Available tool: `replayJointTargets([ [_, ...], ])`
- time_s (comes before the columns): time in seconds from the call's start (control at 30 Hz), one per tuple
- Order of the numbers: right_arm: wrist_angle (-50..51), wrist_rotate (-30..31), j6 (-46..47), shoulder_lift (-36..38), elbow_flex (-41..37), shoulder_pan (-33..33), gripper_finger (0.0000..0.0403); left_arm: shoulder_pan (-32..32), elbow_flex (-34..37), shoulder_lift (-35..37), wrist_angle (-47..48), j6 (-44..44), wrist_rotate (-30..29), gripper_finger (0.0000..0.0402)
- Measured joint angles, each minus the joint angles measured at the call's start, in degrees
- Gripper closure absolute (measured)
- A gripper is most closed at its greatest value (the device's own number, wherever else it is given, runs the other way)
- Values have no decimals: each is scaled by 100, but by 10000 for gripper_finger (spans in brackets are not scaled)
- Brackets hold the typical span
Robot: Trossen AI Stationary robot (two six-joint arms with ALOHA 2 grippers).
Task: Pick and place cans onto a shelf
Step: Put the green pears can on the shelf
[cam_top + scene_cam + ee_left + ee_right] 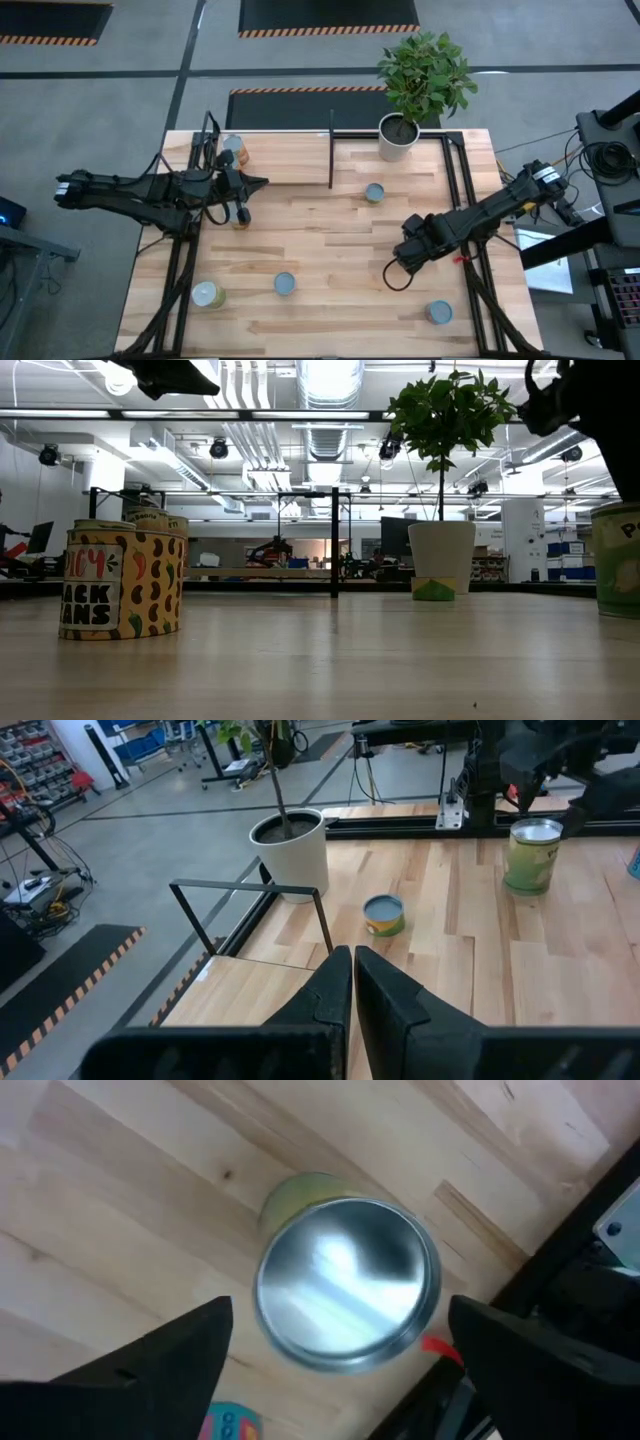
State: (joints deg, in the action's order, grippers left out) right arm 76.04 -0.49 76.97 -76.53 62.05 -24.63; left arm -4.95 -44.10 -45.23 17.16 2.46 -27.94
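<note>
In the high view we see the right gripper (415,247) in the lower right part of the frame, poised over the tabletop (330,300) near the black frame rail (470,250) on that side. Its wrist view looks straight down on a green-sided can (345,1285) with a shiny silver top, standing upright on the wood; the 2 dark fingers (160,1360) stand wide apart on either side of that can and we see no contact, so the jaws are open and hold nothing. The left gripper (255,183) sits in the upper left part of the high view, at the edge of the shelf (285,160), with its fingers (330,995) pressed together and nothing between them. The shelf runs along the top edge of the table, with a black bar at its right end, with 1 orange-labelled can (233,150) on its left end. A small can (374,192) stands just below the shelf near centre, beside the white plant pot (398,138). 3 more cans lie along the bottom of the frame: a pale yellowish one (207,294) at lower left, a blue-grey one (285,284) beside it, and another blue-grey one (438,313) at lower right. In the low view a spotted yellow can (122,588) stands at the left.
</note>
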Motion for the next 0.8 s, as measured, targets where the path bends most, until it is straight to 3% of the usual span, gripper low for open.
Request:
replayJointTargets([
  [0.57, -812, -13, -187, 4, -746, -25, 34, 0, 0, -42, 1, -20, 0, 402],
  [0.8, -1061, 54, -270, 5, -868, -25, 75, 0, 0, -44, -1, -20, 0, 402],
])
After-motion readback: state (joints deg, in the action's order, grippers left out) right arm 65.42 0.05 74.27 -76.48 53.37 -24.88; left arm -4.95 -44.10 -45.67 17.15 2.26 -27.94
